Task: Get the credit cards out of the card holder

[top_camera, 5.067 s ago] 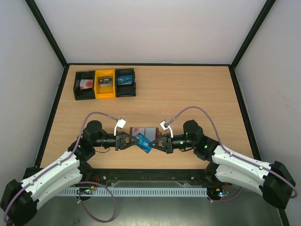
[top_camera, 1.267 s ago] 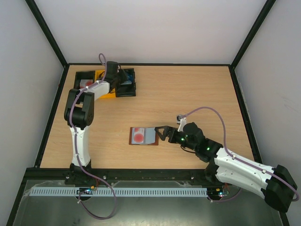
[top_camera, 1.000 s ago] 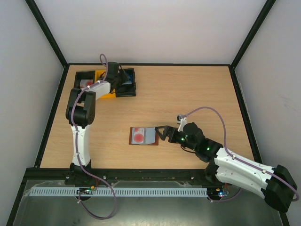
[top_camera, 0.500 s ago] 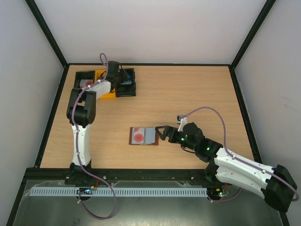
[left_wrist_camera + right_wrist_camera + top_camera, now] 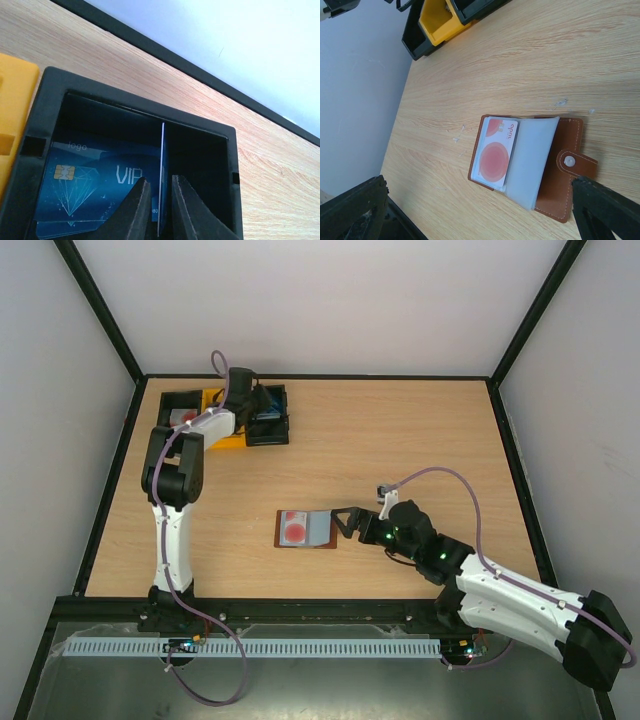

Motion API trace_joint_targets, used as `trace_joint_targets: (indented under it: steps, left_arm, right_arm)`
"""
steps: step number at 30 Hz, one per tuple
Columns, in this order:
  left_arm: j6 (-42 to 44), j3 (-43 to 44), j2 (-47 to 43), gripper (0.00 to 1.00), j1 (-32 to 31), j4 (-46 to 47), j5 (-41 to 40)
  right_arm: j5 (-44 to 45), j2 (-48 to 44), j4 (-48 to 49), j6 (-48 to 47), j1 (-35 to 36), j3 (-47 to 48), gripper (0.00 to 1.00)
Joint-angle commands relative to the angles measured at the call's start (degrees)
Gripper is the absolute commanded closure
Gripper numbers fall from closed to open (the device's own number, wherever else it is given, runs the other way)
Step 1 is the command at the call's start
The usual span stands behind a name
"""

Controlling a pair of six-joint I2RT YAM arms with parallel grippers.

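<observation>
top view: my left gripper (image 5: 258, 405) is stretched out to the far left corner of the table (image 5: 420, 440), over the right-hand black bin (image 5: 268, 441) that sits beside the yellow bin (image 5: 222, 437). the card holder (image 5: 305, 529) lies open near the middle, well apart from the bins. my right gripper (image 5: 343, 523) sits just beside its right edge, touching nothing that i can see

left wrist view: a flat blue vip card (image 5: 95, 187) already lies in the bottom of the black bin. an upright blue card (image 5: 162, 170) stands on edge between my fingers (image 5: 136, 210). the jaws are nearly closed around it, with a sliver of dark on each side, so i cannot tell whether they are pinching it or have just let go

right wrist view: the right jaws are spread wide and hold nothing. the card holder is flat on the wood, its snap tab (image 5: 570, 161) toward me, and a red-and-white card (image 5: 496, 150) sits in the far pocket. the grey-blue pocket next to it looks empty

my read: the blue cards are out and at the bin, and this drop is all but finished. at least the red-and-white card is left to pull, so i'd put the task past halfway
</observation>
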Motion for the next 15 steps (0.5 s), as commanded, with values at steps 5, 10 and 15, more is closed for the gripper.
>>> trace_joint_targets:
  steps: [5,10,15]
  left_arm:
    - [-0.01,1.3,-1.83,0.8,1.25,-1.41,-0.43]
    - [0.09,1.0,-3.85,0.76,1.7,-2.51,-0.56]
    - [0.63,0.2,-5.24,0.79,1.79,-2.19,0.07]
  right_arm:
    - [1.83,-1.79,-1.49,-0.36,-0.09,-0.04,0.02]
    - [1.89,-2.42,-1.41,-0.9,-0.09,-0.31,0.02]
    - [1.89,-2.48,-1.31,-1.32,-0.09,-0.11,0.02]
